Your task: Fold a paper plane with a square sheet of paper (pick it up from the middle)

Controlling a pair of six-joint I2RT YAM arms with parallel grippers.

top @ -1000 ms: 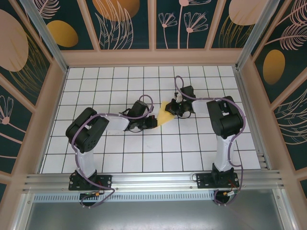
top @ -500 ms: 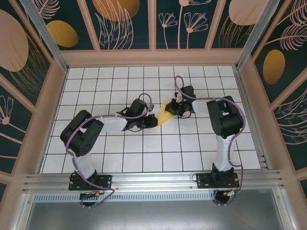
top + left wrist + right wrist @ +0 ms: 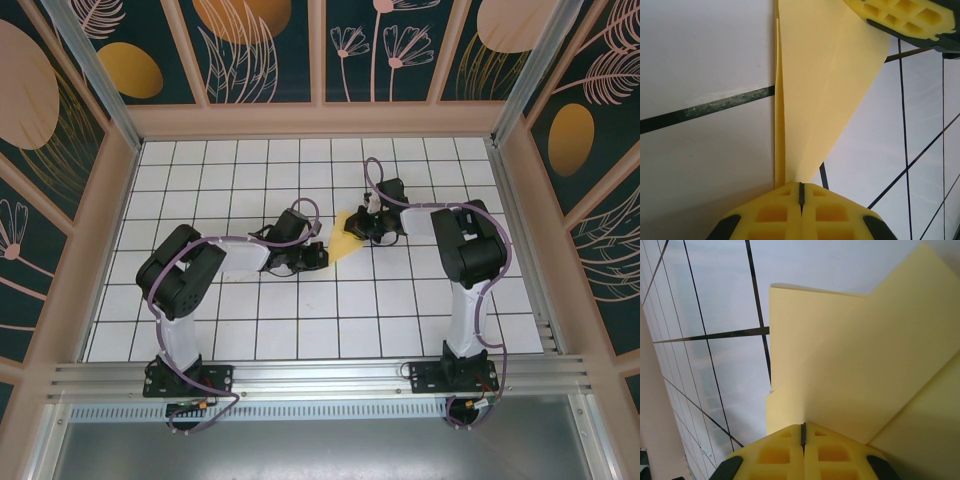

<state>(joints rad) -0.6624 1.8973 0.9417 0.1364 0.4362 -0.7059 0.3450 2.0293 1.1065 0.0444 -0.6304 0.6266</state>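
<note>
Pinched shut with the left gripper on the narrow end of the folded sheet of paper, yellow pads pressed together with a hairline seam between them. Fanning out from that grip in the left wrist view as a long tapering wedge, widest at the far end, with a slim flap lying along its left edge and a faint crease running lengthwise. Clamped at the far, wide corner by the right gripper, equally closed on the paper. Seen from the right wrist, spreading straight out of the sealed right gripper as stacked layers of folded sheet: a square-cornered panel reaching up and left, a broader slanted panel above it, another layer low on the right. Pale matte yellow throughout, with clean, sharp edges. From above, stretched between the left gripper and the right gripper as a small yellow wedge, near the middle of the white gridded tabletop, a touch right of centre. Hard to tell whether resting on that tabletop or lifted just off it.
</note>
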